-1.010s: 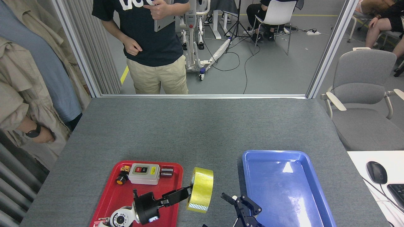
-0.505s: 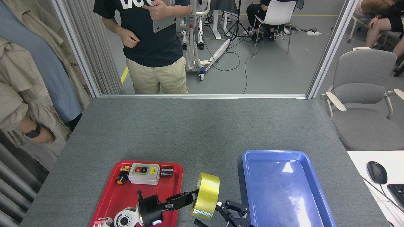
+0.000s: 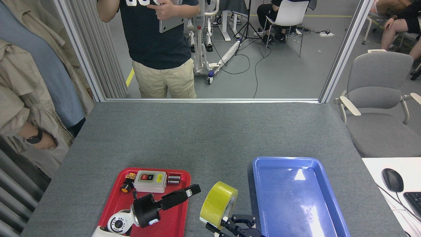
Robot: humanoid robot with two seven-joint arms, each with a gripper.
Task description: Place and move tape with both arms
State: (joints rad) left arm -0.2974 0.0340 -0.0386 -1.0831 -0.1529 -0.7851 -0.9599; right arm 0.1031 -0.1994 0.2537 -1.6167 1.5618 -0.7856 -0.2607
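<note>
Released by left claw (image 3: 192, 189) — glossy yellow tape (image 3: 218, 204) meets right claw (image 3: 230, 223).

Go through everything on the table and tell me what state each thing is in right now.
Tape: held in the air by the right end effector, between the trays.
Left end effector: apart from the tape; open or shut, cannot tell.
Right end effector: closed, at the tape's lower edge.
Red tray: holds switch box and small parts.
Blue tray: empty.
</note>
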